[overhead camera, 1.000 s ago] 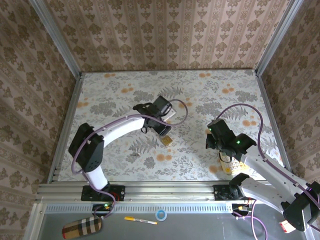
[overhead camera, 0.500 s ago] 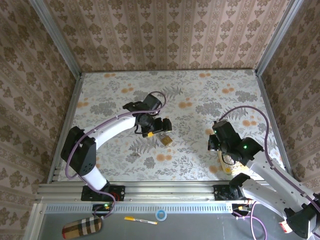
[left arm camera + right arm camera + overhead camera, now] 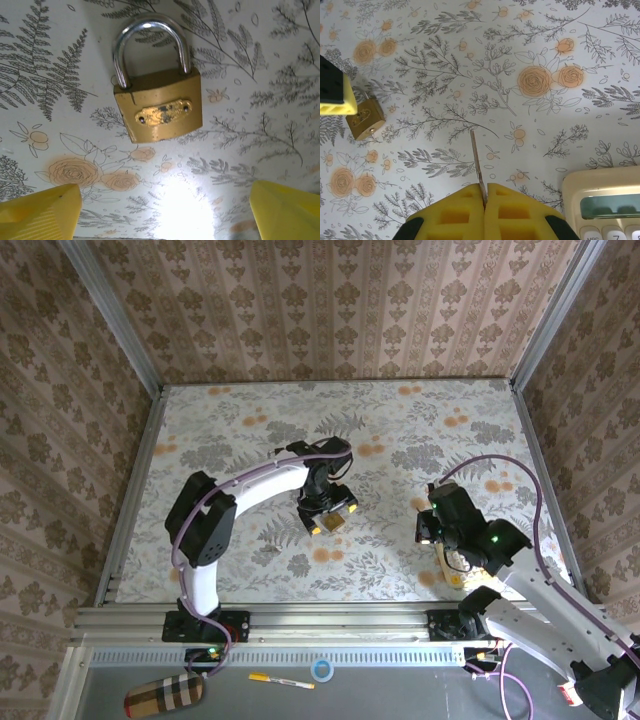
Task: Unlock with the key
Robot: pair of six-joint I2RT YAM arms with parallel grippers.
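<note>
Over the padlock (image 3: 157, 107), the left gripper (image 3: 165, 212) hangs, jaws wide. Well right of it, the right gripper (image 3: 484, 200) pinches the key (image 3: 477, 160), head hidden between 2 pads.

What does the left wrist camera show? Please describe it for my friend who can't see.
A brass padlock with a silver shackle lies flat on the flowered table. Below it, the left end effector is open, its two yellow pads at the picture's bottom corners.

count — padlock (image 3: 157, 107) 1 | key (image 3: 478, 167) 1 | calculator (image 3: 605, 205) 1 | pen (image 3: 282, 680) 1 | tape roll (image 3: 321, 670) 1
</note>
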